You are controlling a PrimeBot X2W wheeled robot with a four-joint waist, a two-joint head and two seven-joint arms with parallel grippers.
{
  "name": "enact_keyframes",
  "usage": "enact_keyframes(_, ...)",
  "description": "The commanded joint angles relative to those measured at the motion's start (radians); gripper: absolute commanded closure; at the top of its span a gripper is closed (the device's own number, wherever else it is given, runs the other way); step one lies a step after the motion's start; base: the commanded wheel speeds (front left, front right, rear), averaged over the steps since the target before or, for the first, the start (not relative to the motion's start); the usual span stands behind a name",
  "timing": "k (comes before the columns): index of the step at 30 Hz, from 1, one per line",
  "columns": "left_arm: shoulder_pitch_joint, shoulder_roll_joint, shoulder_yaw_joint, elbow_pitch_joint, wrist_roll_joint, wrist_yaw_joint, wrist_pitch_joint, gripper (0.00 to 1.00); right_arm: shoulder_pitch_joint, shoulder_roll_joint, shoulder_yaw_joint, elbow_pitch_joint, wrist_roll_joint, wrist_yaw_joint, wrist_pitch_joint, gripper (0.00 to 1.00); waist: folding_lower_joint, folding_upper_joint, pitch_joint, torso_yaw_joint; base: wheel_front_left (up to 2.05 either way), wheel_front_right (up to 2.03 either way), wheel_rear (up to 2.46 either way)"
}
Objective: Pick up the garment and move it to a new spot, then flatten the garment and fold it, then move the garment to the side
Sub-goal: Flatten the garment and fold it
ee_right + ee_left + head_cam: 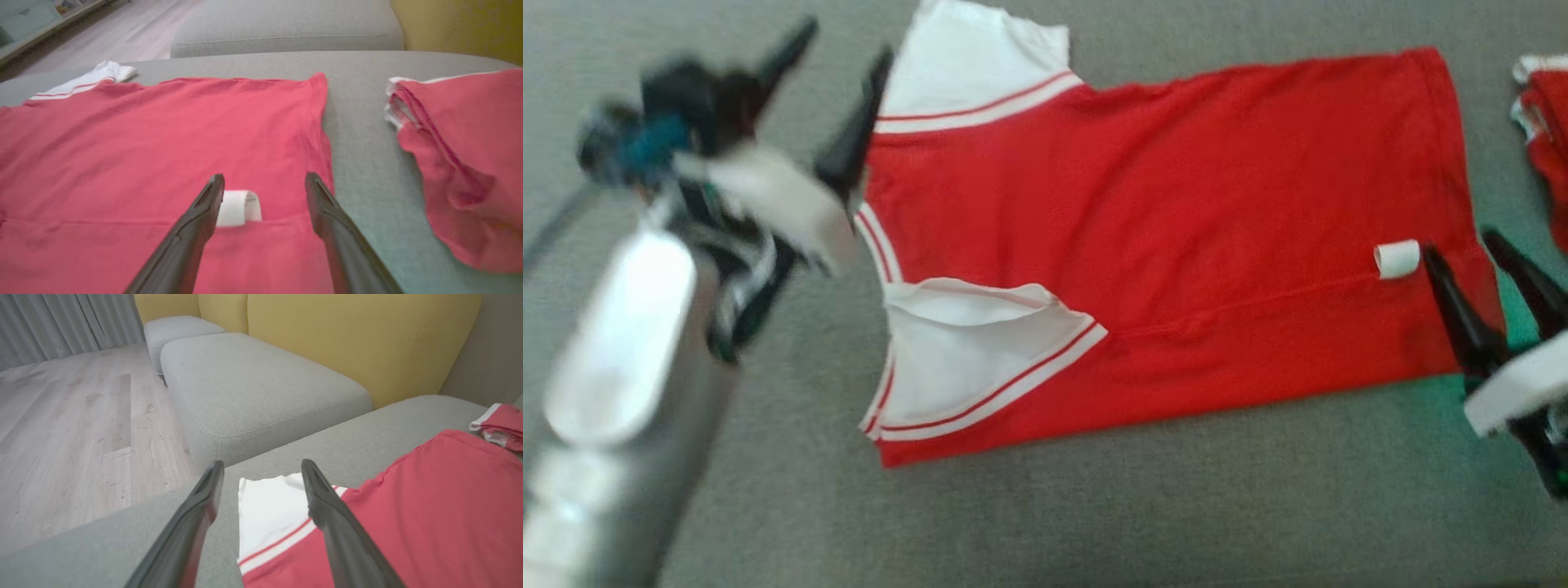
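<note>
Garment (1176, 204) matt red cloth; sofa (1094, 523) coarse grey weave; floor (61, 416) wood.

Wide-spread end effector (263, 177) above red garment (163, 134)

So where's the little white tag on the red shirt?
In the head view the white tag lies on the red shirt near its right edge, just left of the open right end effector.

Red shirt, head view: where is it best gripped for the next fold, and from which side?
Probably by its short ends: the hem beside the white label, from the right gripper side, and the shoulder at the far white sleeve, from the left gripper side. The red shirt lies flat, lengthwise between them.
</note>
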Motion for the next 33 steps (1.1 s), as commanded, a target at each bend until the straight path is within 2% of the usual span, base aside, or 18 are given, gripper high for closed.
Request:
enact_keyframes(1,-0.075,0.049,0.012,-0.013,-0.016,-0.005,0.029,0.0,-0.016,-0.027,0.022,-0.04,0.015,-0.001,0.003,0.0,-0.0003,0.0,0.069,-0.06,0.0,0.0,0.0)
enact_keyframes(6,-0.318,0.121,-0.11,0.105,-0.12,-0.006,0.165,0.0,-0.102,-0.041,0.076,-0.075,0.054,-0.001,-0.019,0.0,-0.0003,0.0,0.159,-0.122,0.0,0.0,0.0)
enact_keyframes(12,-0.517,0.19,-0.202,0.274,-0.142,-0.006,0.292,0.0,-0.174,-0.049,0.141,-0.064,0.076,-0.001,-0.072,0.0,-0.0003,0.0,0.241,-0.197,0.0,0.0,0.0)
enact_keyframes(16,-0.572,0.228,-0.221,0.38,-0.154,-0.006,0.375,0.0,-0.202,-0.044,0.18,-0.042,0.092,-0.001,-0.106,0.0,-0.0003,0.0,0.27,-0.247,0.0,0.0,0.0)
enact_keyframes(23,-0.583,0.291,-0.243,0.45,-0.155,-0.006,0.413,0.0,-0.213,-0.038,0.216,0.003,0.118,-0.001,-0.153,0.0,-0.0003,0.0,0.285,-0.295,0.0,0.0,0.0)
enact_keyframes(25,-0.577,0.3,-0.246,0.455,-0.172,-0.006,0.409,0.09,-0.214,-0.039,0.222,0.022,0.127,-0.001,-0.167,0.0,-0.0003,0.0,0.286,-0.301,0.0,0.0,0.0)
enact_keyframes(27,-0.574,0.309,-0.259,0.45,-0.186,-0.006,0.406,1.0,-0.219,-0.04,0.229,0.039,0.135,-0.001,-0.178,0.0,-0.0003,0.0,0.287,-0.303,0.0,0.0,0.0)
enact_keyframes(33,-0.589,0.32,-0.295,0.424,-0.216,-0.006,0.405,1.0,-0.25,-0.062,0.217,0.068,0.148,-0.001,-0.201,0.0,-0.0003,0.0,0.279,-0.288,0.0,0.0,0.0)
